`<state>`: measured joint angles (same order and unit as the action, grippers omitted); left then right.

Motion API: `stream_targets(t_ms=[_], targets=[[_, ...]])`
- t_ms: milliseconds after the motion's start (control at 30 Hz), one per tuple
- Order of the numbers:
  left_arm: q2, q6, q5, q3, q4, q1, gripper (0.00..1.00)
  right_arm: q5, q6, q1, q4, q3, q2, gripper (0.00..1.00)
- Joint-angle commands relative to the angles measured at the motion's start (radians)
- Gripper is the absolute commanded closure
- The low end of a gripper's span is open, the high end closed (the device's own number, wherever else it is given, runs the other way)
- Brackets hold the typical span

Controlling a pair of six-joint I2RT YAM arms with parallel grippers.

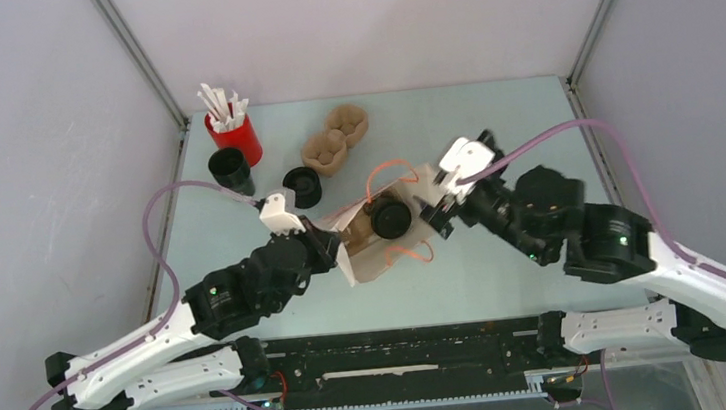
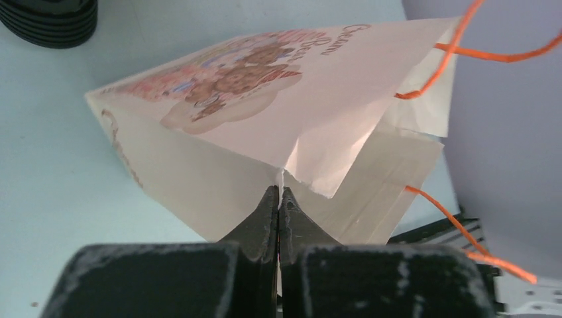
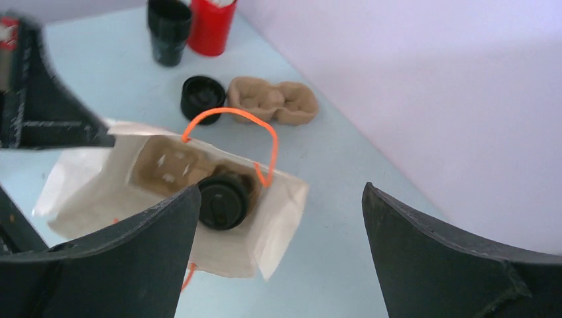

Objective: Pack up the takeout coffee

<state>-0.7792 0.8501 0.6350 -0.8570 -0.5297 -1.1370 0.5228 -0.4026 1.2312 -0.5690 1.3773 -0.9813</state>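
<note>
Black fingers of the right pincer (image 3: 280, 189) are filling my wrist view, spread wide apart and holding nothing. Below them the takeout coffee (image 3: 222, 201) is sitting upright inside the paper bag (image 3: 278, 218), its round black lid facing up, nested in one well of a cardboard tray (image 3: 169, 164) that is lying in the bag.

On the other side, the left pincer (image 2: 279, 192) is clamping fully shut on a thin fold of the bag's wall, and that is holding the mouth open.

I am judging the drop-in as done, so the move now is backing the right arm out. I am planning to lift it straight up, because an orange cord handle (image 3: 228, 112) is arching just beside the cup and a sideways pull could be snagging it and tipping the bag. I would be leaving the left pinch on until the right arm is well away.

The bag is looking light and creased, pale paper with a printed picture, flimsy enough to be folding under any push. The tray is looking rough and fibrous, the lid smooth and slightly glossy, the counter (image 1: 492, 122) a flat pale blue.
</note>
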Motion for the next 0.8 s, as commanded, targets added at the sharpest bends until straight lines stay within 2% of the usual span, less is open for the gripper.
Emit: stream_targets(t_ms=[0, 200, 333, 500, 633, 767], targets=[[-0.008, 0.195, -0.013, -0.124, -0.094, -0.003, 1.0, 0.095, 0.176, -0.06, -0.052, 0.068, 0.044, 0.0], [-0.015, 0.409, -0.06, -0.173, -0.171, 0.023, 1.0, -0.013, 0.242, -0.144, -0.07, 0.027, 0.125, 0.0], [0.029, 0.58, -0.101, -0.13, -0.2, 0.06, 1.0, -0.039, 0.257, -0.158, -0.072, -0.015, 0.17, 0.0], [0.112, 0.81, -0.065, -0.068, -0.252, 0.068, 0.99, -0.08, 0.29, -0.16, -0.085, -0.052, 0.191, 0.0], [0.14, 0.876, -0.018, -0.053, -0.294, 0.068, 0.91, -0.092, 0.308, -0.16, -0.095, -0.075, 0.194, 0.0], [0.149, 0.883, -0.001, -0.049, -0.323, 0.068, 0.75, -0.096, 0.315, -0.161, -0.097, -0.089, 0.198, 0.0]])
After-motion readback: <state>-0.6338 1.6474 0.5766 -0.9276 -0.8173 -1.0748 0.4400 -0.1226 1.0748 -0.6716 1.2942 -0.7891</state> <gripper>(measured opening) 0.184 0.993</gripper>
